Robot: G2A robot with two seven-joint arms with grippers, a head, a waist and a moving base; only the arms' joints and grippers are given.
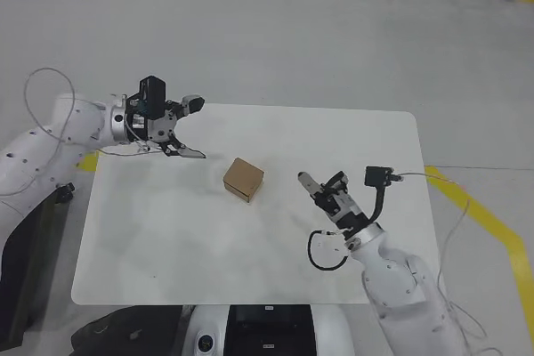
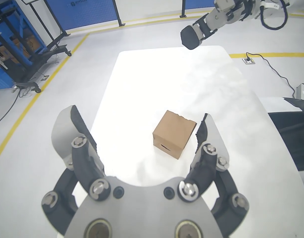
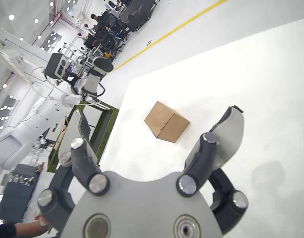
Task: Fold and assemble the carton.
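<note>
Left pincer (image 1: 197, 128) and right pincer (image 1: 322, 181) both spread wide and empty; folded carton (image 1: 243, 179) sits on the counter (image 1: 160, 258).
From above, the left pincer hangs at the counter's upper-left edge and the right pincer just right of centre. The brown, cube-shaped carton stands between them at mid-frame, flaps shut, touching neither.

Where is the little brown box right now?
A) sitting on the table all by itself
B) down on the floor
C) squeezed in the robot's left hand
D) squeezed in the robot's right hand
A: the box rests on the white table, while the left hand and the right hand are both open and well apart from it.
</note>
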